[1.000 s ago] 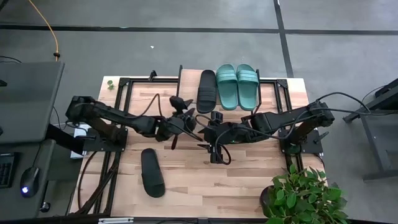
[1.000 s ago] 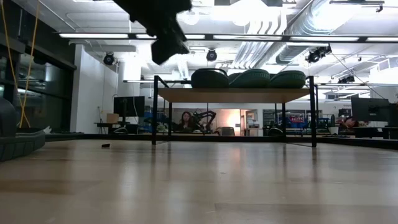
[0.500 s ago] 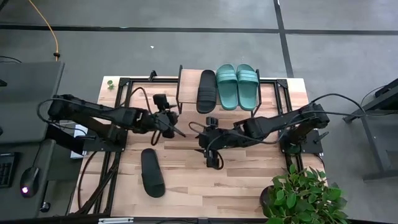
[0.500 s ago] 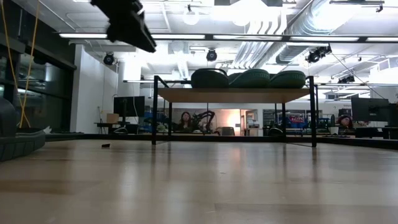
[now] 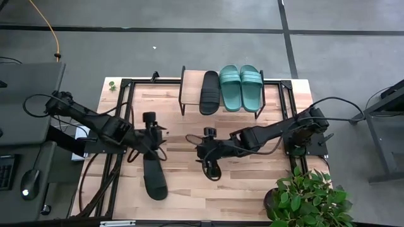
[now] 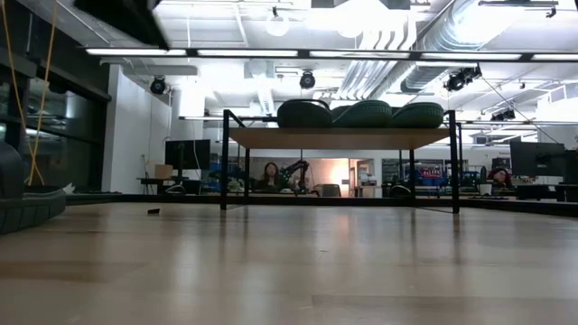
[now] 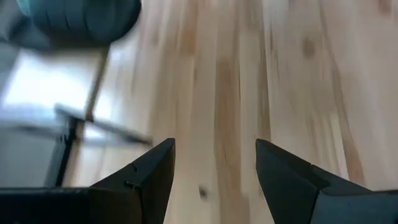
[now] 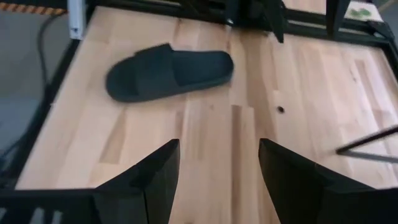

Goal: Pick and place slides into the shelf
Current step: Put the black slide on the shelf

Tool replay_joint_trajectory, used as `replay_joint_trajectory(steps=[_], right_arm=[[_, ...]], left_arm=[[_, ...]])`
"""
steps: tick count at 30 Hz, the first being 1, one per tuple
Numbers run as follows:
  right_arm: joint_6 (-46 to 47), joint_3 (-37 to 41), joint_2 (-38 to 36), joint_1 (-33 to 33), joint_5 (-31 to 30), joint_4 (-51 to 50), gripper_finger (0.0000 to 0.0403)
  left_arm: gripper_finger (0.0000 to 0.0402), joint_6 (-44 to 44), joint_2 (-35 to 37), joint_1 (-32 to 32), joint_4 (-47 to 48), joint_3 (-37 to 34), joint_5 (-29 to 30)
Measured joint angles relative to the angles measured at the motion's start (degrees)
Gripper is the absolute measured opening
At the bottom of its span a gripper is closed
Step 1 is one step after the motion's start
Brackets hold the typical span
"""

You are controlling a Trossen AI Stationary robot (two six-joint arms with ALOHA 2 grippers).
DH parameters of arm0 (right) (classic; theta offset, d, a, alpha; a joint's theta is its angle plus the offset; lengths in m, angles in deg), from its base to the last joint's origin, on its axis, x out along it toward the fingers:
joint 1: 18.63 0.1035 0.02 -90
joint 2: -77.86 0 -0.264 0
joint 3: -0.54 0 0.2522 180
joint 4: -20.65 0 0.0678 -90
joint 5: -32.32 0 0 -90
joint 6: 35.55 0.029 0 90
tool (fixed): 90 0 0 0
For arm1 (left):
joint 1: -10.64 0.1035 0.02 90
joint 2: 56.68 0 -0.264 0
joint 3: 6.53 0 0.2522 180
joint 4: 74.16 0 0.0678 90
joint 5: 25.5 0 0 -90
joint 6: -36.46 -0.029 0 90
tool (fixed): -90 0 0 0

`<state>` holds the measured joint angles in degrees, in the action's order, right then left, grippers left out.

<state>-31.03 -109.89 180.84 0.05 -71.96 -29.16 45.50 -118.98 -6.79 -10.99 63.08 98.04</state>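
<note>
One black slide (image 5: 154, 175) lies sole-down on the table, near its left edge; the right wrist view shows the black slide (image 8: 168, 71) too. The shelf (image 5: 189, 81) stands at the far edge and carries another black slide (image 5: 209, 93) and two teal slides (image 5: 240, 87). In the low view the shelf (image 6: 339, 137) shows with all three on top. My left gripper (image 5: 153, 150) hovers open just beyond the far end of the lying slide. My right gripper (image 5: 211, 168) is open over mid-table, to the right of that slide. Both wrist views show open fingers: left gripper (image 7: 214, 146), right gripper (image 8: 217, 146).
A potted plant (image 5: 306, 198) stands at the table's near right corner. Black frame bars (image 5: 123, 113) run along the table's left side. A desk with a mouse (image 5: 26, 189) sits left of the table. Bare wood (image 5: 240, 189) lies between the lying slide and the plant.
My left gripper has swung from mid-table toward the table's left and near edge, ending close to the black slide lying there. My right gripper has drifted a little toward the left and near edge. The slides have stayed in place.
</note>
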Motion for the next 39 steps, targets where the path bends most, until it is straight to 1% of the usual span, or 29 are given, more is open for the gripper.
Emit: replay_joint_trajectory(steps=[1, 5, 8, 12, 17, 22, 27, 31, 35, 39], right_arm=[[0.00, 0.00, 0.02, 0.60, 0.08, 0.31, 0.0210], [-0.14, 0.00, 0.02, 2.69, 0.28, 1.42, 0.0210], [-1.44, 0.00, 0.02, 4.08, 0.26, 3.46, 0.0210], [-3.72, 0.00, 1.36, 5.42, -0.47, 6.08, 0.0210], [-6.41, 0.00, 4.37, 5.81, -0.79, 7.29, 0.0210], [-6.97, 0.06, 6.12, 5.65, -1.36, 7.49, 0.0210], [-4.47, 0.09, 6.03, 5.63, -1.83, 7.95, 0.0210], [-4.42, 0.09, 5.86, 5.74, -1.83, 9.67, 0.0210], [-4.35, 0.09, 5.86, 5.74, -1.82, 10.69, 0.0210], [-4.35, 0.09, 5.84, 5.74, -1.84, 10.68, 0.0210]], left_arm=[[0.0207, 2.13, 0.34, -0.87, 2.12, -0.16, -0.05], [0.0207, 8.50, 0.71, -4.14, 5.06, -1.33, -0.47], [0.0207, 10.47, 0.86, -5.87, 4.52, -2.27, -2.03], [0.0207, 12.94, 0.86, -7.63, 5.45, -3.10, -2.09], [0.0207, 16.78, 0.88, -7.88, 6.90, -3.15, -2.69], [0.0207, 21.36, 0.93, -7.85, 8.07, -3.15, -3.64], [0.0207, 25.26, 1.00, -7.85, 7.65, -3.63, -7.73], [0.0207, 27.05, 0.97, -7.82, 7.54, -7.27, -10.73], [0.0207, 28.81, 0.97, -7.72, 6.09, -11.33, -17.72], [0.0207, 28.52, 1.10, -7.72, -1.67, -14.22, -25.55]])
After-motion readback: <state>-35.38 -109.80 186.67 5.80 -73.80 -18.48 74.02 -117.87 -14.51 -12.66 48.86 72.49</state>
